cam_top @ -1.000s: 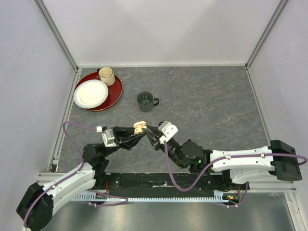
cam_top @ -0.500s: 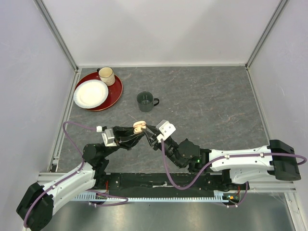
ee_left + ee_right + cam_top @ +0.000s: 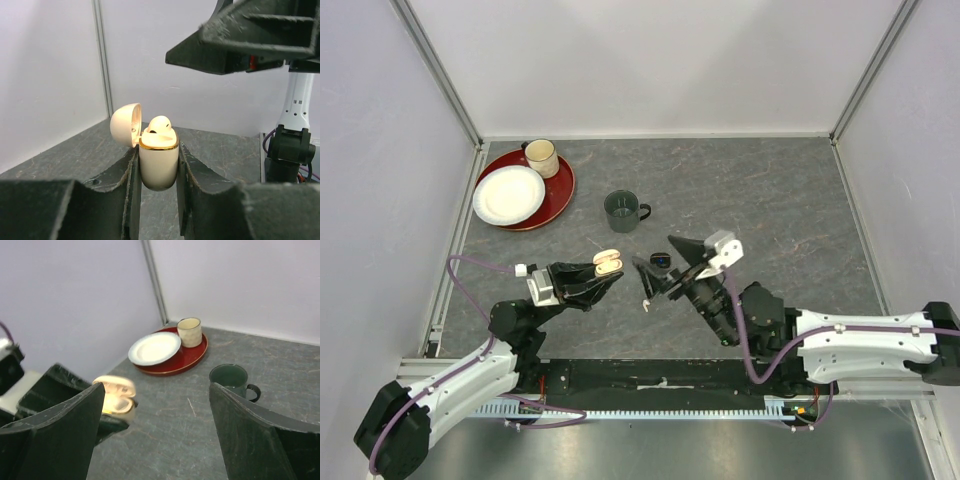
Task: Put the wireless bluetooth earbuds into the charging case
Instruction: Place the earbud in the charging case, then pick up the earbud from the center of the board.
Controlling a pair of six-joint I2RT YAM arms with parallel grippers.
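Left hand (image 3: 604, 272): closed on the charging case (image 3: 158, 162), with one finger (image 3: 127, 185) pressed to each side of the cream body. The case is upright and held clear of the tabletop (image 3: 770, 200). Its lid (image 3: 125, 125) is hinged back to the left, exposing the gold rim.

Earbud (image 3: 159, 124): one cream earbud sits in the case, with its rounded top standing above the rim.

Right hand (image 3: 666, 266): spread wide and holding nothing. It touches neither the case nor the left hand. It sits just to the right of the case, with a clear gap between them, and its opening faces the case.

Farther back, a green mug (image 3: 623, 210) stands upright on the tabletop, apart from both hands.

Far left corner: a red tray (image 3: 560, 190) carries a white plate (image 3: 508, 194) and a cream cup (image 3: 541, 157). The cup is upright at the tray's rear edge.
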